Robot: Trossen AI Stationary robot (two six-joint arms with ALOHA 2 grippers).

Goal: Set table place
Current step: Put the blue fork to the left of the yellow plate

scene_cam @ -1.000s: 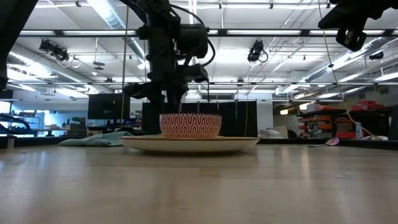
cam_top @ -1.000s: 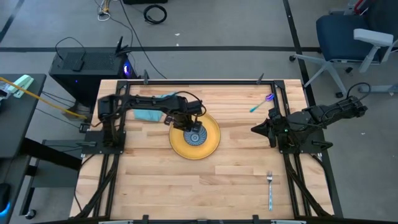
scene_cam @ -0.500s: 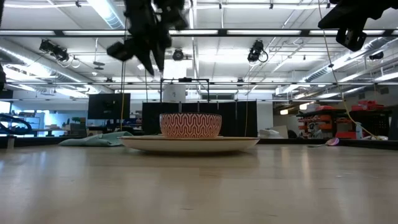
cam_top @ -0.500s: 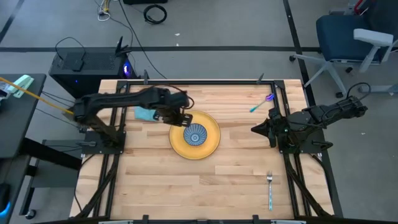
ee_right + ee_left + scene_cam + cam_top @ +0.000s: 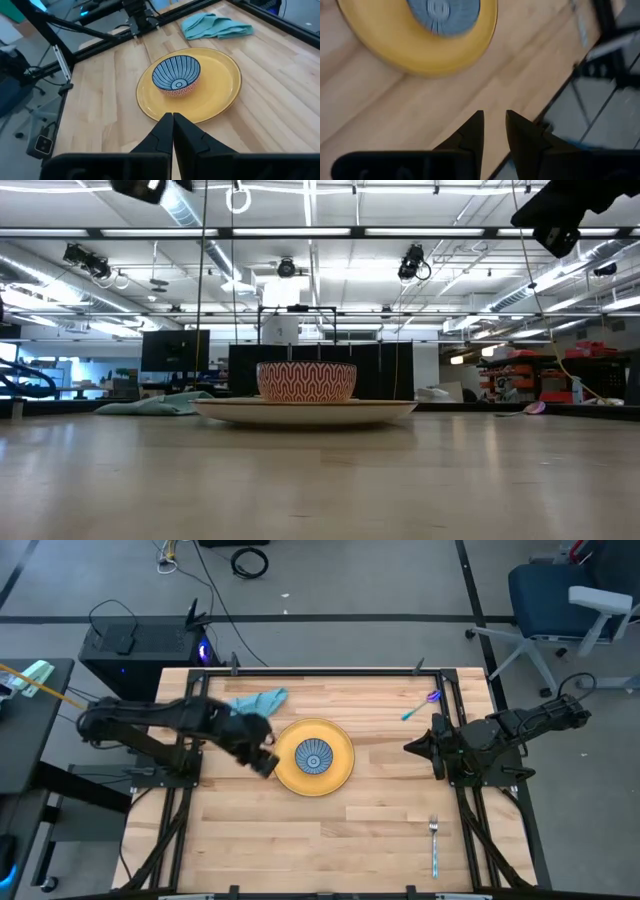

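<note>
A yellow plate (image 5: 337, 772) lies at the middle of the light wooden table (image 5: 330, 830). A bowl (image 5: 314, 754), blue-striped inside and red-patterned outside (image 5: 306, 381), stands on the plate. My left gripper (image 5: 268, 766) hovers high above the table just left of the plate. It is empty, and its fingers (image 5: 493, 117) stand a narrow gap apart. My right gripper (image 5: 408, 748) waits at the table's right edge, shut and empty (image 5: 173, 117), pointing toward the plate.
A teal cloth (image 5: 258, 700) lies crumpled at the far left of the table. A purple and blue spoon (image 5: 420, 706) lies at the far right. A fork (image 5: 434, 845) lies at the near right. A black rail frame (image 5: 330, 670) edges the table.
My left gripper has risen from just over the bowl. It has swung toward the table's left edge and a little toward the near edge, and now hangs beside the plate. The bowl and plate have stayed where they were.
</note>
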